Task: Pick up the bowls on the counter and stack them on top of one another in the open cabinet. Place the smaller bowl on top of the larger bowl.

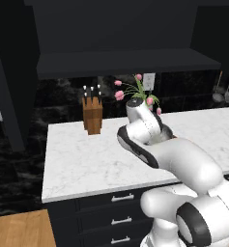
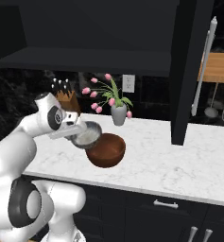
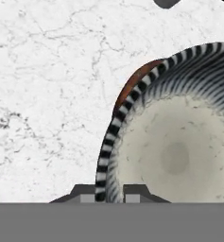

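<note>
Two bowls: one small grey bowl [image 2: 86, 134] and one larger brown bowl [image 2: 106, 150]. One knife block [image 1: 92, 115], one vase [image 2: 118, 114] of pink flowers.

The end effector [image 3: 110, 196] is clenched on the rim of the small grey bowl, one finger on each side of the wall. The grey bowl is held above the bench [image 1: 82, 159], partly over the brown bowl, which sits on the marble.

The open cabinet [image 1: 125, 62] shelf overhead is a wide flat dark slab. Bare bench extends left of the bowls to the front edge.

The grey bowl has a striped rim and a pale speckled inside; the brown bowl is deep, round and wood-like.
</note>
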